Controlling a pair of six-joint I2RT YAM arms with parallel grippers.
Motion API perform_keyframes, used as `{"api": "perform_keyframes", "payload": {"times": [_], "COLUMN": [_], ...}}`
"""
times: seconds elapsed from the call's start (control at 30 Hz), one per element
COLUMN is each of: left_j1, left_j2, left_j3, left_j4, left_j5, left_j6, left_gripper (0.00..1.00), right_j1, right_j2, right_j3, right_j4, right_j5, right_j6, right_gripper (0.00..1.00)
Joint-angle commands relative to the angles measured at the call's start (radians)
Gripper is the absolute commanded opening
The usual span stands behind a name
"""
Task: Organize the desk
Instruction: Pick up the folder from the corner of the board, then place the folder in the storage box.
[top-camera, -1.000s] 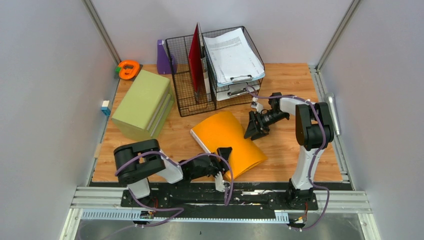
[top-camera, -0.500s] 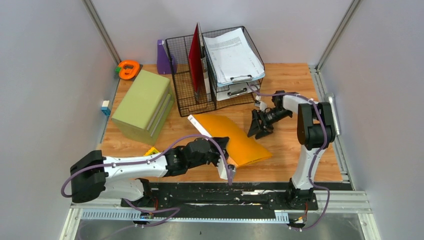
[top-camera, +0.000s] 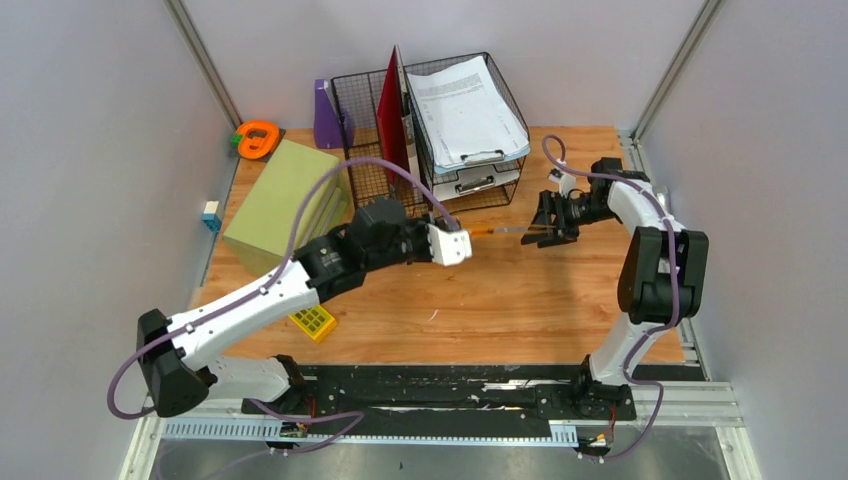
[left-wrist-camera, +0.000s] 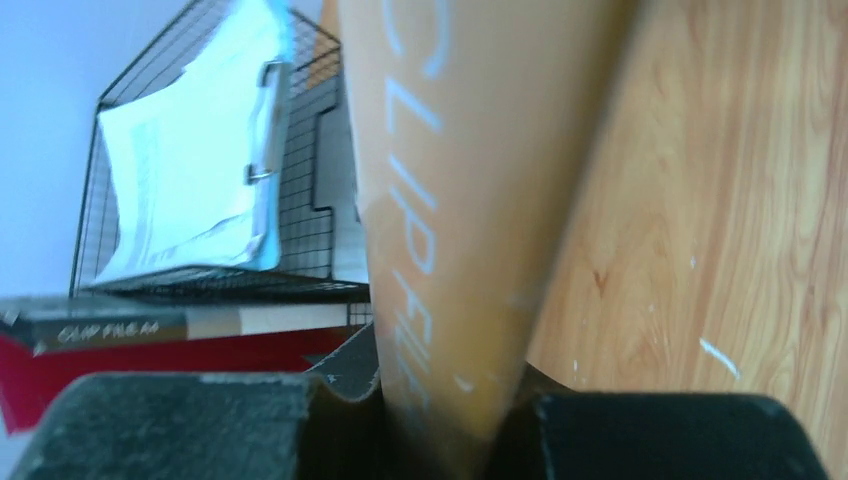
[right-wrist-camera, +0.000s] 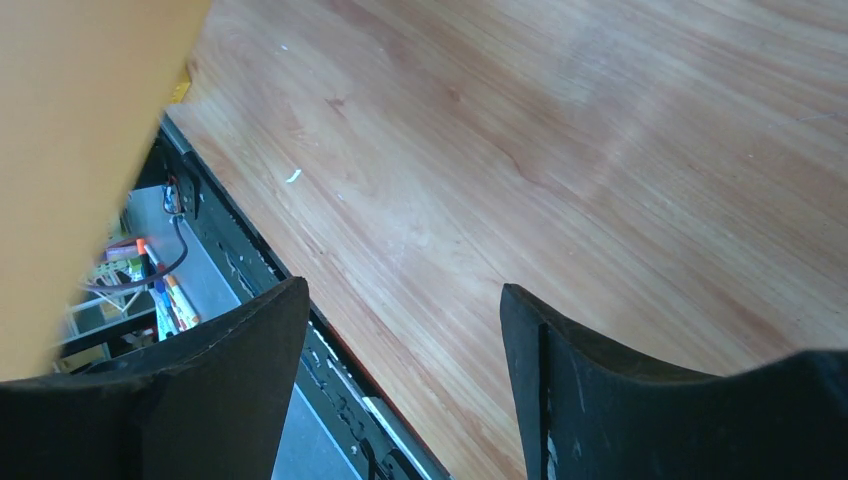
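The desk (top-camera: 520, 300) is a light-brown wood-grain tabletop. My left gripper (top-camera: 468, 238) is shut on an orange clip-file folder (top-camera: 497, 232) and holds it edge-on above the desk, in front of the wire rack. In the left wrist view the folder (left-wrist-camera: 460, 200) stands pinched between the jaws of the left gripper (left-wrist-camera: 440, 440). My right gripper (top-camera: 542, 228) is open at the folder's far end. In the right wrist view the right gripper (right-wrist-camera: 402, 300) is empty, and the folder (right-wrist-camera: 80, 150) fills the top left corner beside it.
A black wire rack (top-camera: 375, 195) holds a red folder (top-camera: 392, 115), and its tray holds clipped papers (top-camera: 465, 110). A green box (top-camera: 285, 205) lies at the left. A yellow block (top-camera: 312, 322), an orange tape dispenser (top-camera: 257, 138) and a purple item (top-camera: 325, 112) also show.
My left arm has lifted the orange folder off the desk and carried it back towards the rack, turning it edge-on. My right gripper has moved back and right, staying open.
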Motion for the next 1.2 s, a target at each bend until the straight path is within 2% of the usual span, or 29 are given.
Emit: {"api": "perform_keyframes", "payload": {"times": [0.0, 0.27, 0.53, 0.67, 0.83, 1.03, 1.17], "left_j1": [0.105, 0.293, 0.459, 0.532, 0.603, 0.654, 0.657], "left_j2": [-0.038, -0.073, -0.034, -0.014, 0.033, 0.110, 0.161], "left_j3": [0.169, 0.387, 0.706, 0.830, 0.884, 0.900, 0.858], "left_j4": [-0.067, -0.153, -0.264, -0.269, -0.238, -0.157, -0.067], "left_j5": [0.118, 0.090, 0.095, -0.003, -0.177, -0.261, -0.327], "left_j6": [-0.292, -0.544, -0.807, -0.870, -0.906, -0.927, -0.901], "left_gripper": [0.00, 0.00, 0.00, 0.00, 0.00, 0.00, 0.00], "right_j1": [0.006, 0.006, 0.006, 0.006, 0.006, 0.006, 0.006], "right_j2": [-0.096, -0.144, -0.127, -0.112, -0.125, -0.129, -0.129], "right_j3": [-0.013, -0.063, -0.087, -0.095, -0.099, -0.115, -0.120], "right_j4": [0.016, 0.043, 0.077, 0.087, 0.088, 0.090, 0.092], "right_j5": [-0.083, -0.102, -0.144, -0.168, -0.174, -0.172, -0.170], "right_j6": [-0.017, -0.020, -0.022, -0.023, -0.030, -0.037, -0.037], "right_gripper": [0.71, 0.71, 0.71, 0.71, 0.71, 0.71, 0.71]}}
